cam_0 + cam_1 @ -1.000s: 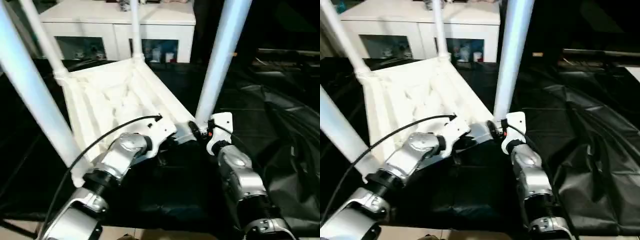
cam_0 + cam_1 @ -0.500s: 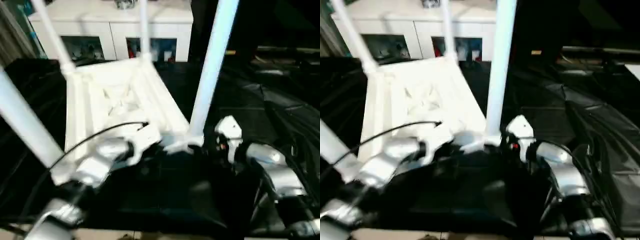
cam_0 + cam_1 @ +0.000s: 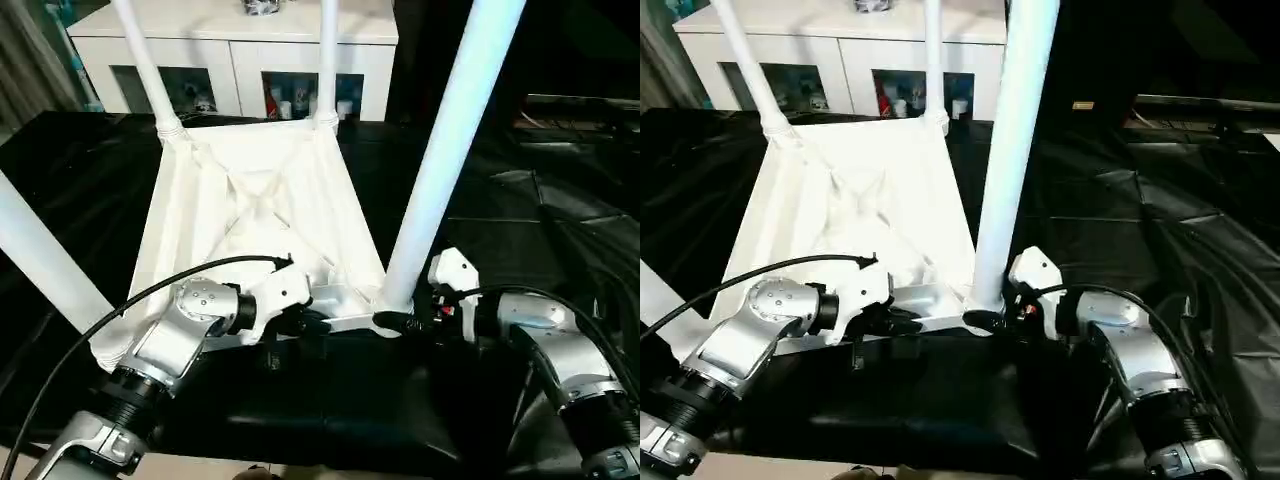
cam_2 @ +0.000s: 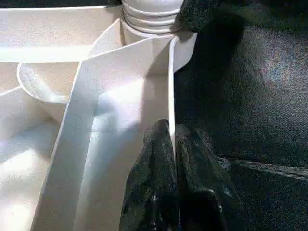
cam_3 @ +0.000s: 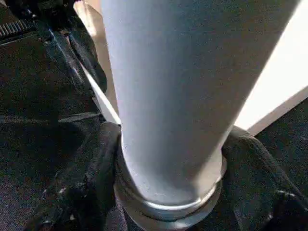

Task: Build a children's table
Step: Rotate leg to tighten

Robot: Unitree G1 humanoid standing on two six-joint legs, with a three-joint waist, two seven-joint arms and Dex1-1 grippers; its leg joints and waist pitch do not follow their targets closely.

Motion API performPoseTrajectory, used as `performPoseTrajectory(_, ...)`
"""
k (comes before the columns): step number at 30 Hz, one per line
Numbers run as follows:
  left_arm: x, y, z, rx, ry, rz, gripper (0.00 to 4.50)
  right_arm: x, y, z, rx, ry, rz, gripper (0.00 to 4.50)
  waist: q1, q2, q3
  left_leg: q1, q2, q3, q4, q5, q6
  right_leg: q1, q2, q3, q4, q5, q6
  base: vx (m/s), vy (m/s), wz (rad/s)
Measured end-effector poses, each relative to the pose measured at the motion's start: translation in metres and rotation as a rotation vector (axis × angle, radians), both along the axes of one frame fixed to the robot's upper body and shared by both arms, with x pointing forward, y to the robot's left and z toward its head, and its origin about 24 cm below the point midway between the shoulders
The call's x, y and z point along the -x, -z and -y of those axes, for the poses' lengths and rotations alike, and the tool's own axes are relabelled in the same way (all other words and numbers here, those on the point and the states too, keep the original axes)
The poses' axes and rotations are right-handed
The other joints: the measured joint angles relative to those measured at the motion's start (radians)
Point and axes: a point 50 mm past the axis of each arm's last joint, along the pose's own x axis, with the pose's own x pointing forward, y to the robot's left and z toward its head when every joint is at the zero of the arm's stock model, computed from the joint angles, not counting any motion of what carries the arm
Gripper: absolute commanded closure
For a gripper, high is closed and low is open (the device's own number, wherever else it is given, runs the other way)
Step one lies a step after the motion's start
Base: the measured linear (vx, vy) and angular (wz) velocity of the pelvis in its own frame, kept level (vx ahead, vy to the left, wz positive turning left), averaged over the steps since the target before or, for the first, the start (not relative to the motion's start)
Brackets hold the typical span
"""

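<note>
The children's table lies upside down on black cloth, its white ribbed top [image 3: 255,200] facing up. All its legs stand in the corner sockets: near right leg [image 3: 445,150], near left leg [image 3: 40,260] and two far legs [image 3: 327,55]. My left gripper [image 4: 172,132] is shut on the thin near rim of the top, close to the near right socket. My right gripper [image 5: 168,144] sits at the base of the near right leg [image 5: 168,86]. One black finger [image 5: 91,178] presses on each side of that base, just above the socket collar.
A white cabinet [image 3: 250,40] with glass-fronted compartments stands behind the table. Crumpled black sheeting [image 3: 540,200] covers the surface to the right. A black cable [image 3: 150,295] loops over my left forearm. The tall legs rise close to both arms.
The table turned on the cloth. My right gripper swung out to the right, came back, and its fingers have narrowed around the near right leg's base. The left grip on the rim is unchanged.
</note>
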Motion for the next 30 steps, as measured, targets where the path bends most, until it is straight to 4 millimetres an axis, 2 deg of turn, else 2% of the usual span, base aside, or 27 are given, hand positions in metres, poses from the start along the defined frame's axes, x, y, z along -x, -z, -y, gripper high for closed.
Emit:
performPoseTrajectory(7, 0.000, 0.000, 0.001, 0.002, 0.001, -0.001, 4.50, 0.000, 0.001, -0.001, -0.005, 0.005, -0.003, 1.81, -0.001, 0.000, 0.000, 0.000, 0.000, 0.000, 0.001, 0.000, 0.000, 0.000, 0.000, 0.000, 0.000, 0.000, 0.000, 0.000, 0.000, 0.00)
performPoseTrajectory(11, -0.002, 0.001, 0.003, 0.006, -0.031, 0.008, 4.50, -0.003, 0.004, -0.005, -0.026, 0.072, 0.000, 1.82, -0.009, 0.000, 0.000, 0.002, 0.000, 0.000, 0.002, 0.000, -0.001, 0.001, 0.000, 0.000, 0.002, 0.000, 0.000, 0.000, 0.000, 0.00)
performPoseTrajectory(16, -0.013, 0.003, 0.013, 0.006, -0.122, 0.029, 4.50, -0.013, 0.013, -0.013, -0.079, 0.295, 0.018, 1.83, -0.019, -0.001, -0.001, 0.006, 0.000, 0.000, 0.002, 0.000, -0.002, 0.002, 0.000, 0.001, 0.003, 0.004, -0.003, 0.000, 0.000, 0.00)
performPoseTrajectory(22, -0.033, 0.005, 0.041, 0.004, -0.295, 0.052, 4.50, -0.035, 0.019, -0.030, -0.128, 0.714, 0.043, 1.83, -0.028, -0.001, -0.001, 0.007, 0.000, 0.000, 0.002, 0.000, -0.003, 0.002, 0.000, 0.001, 0.002, 0.005, -0.001, 0.000, 0.000, 0.00)
performPoseTrajectory(26, -0.039, 0.005, 0.060, 0.009, -0.354, 0.061, 4.50, -0.044, 0.019, -0.036, -0.123, 0.906, 0.056, 1.83, -0.020, 0.002, -0.003, 0.007, -0.002, 0.000, 0.002, 0.000, -0.003, 0.003, -0.001, 0.002, 0.001, 0.007, -0.005, 0.000, 0.000, 0.00)
performPoseTrajectory(30, -0.040, 0.004, 0.068, 0.009, -0.359, 0.070, 4.50, -0.045, 0.018, -0.040, -0.127, 0.926, 0.061, 1.83, -0.011, 0.004, -0.004, 0.005, -0.003, 0.000, 0.002, 0.001, -0.003, 0.003, -0.002, 0.001, 0.000, 0.006, -0.003, 0.000, 0.000, 0.00)
